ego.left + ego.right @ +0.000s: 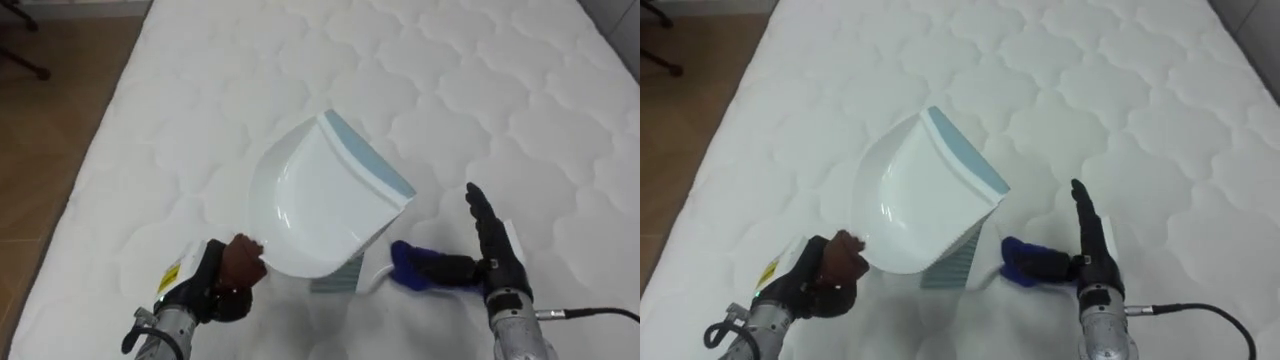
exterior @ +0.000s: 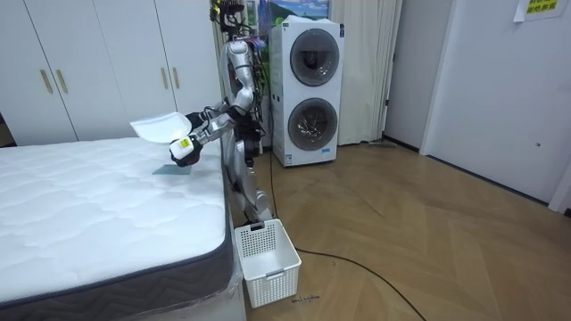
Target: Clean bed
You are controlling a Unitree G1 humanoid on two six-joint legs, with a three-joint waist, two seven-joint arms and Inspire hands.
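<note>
The left hand (image 1: 215, 285), at the lower left of the left eye view, is clenched round the brown handle (image 1: 243, 260) of a white dustpan (image 1: 320, 205). The dustpan's long axis runs slantwise from that handle at the lower left up to its pale blue lip (image 1: 370, 160) at the upper right, so the mouth points toward the upper right of the frame. Its hollow white inside faces up to the camera. In the room view the dustpan (image 2: 161, 127) is held in the air above the mattress, not resting on it.

At the lower right the right hand (image 1: 490, 255) stands with its fingers (image 1: 480, 212) straight, pointing toward the top of the frame. Its thumb reaches left to the blue grip (image 1: 408, 262) of a brush. Whether the thumb presses or merely touches the grip I cannot tell. The brush lies crosswise, grip to the right, and its pale bristle head (image 1: 335, 278) is partly hidden under the dustpan's lower edge.

Both hands are over the white quilted mattress (image 1: 250, 70) of the bed. Wooden floor (image 1: 40, 150) shows at the far left. In the room view the robot stands at the bed's side, with a white basket (image 2: 266, 260) on the floor near its feet and stacked washing machines (image 2: 308, 94) behind it.
</note>
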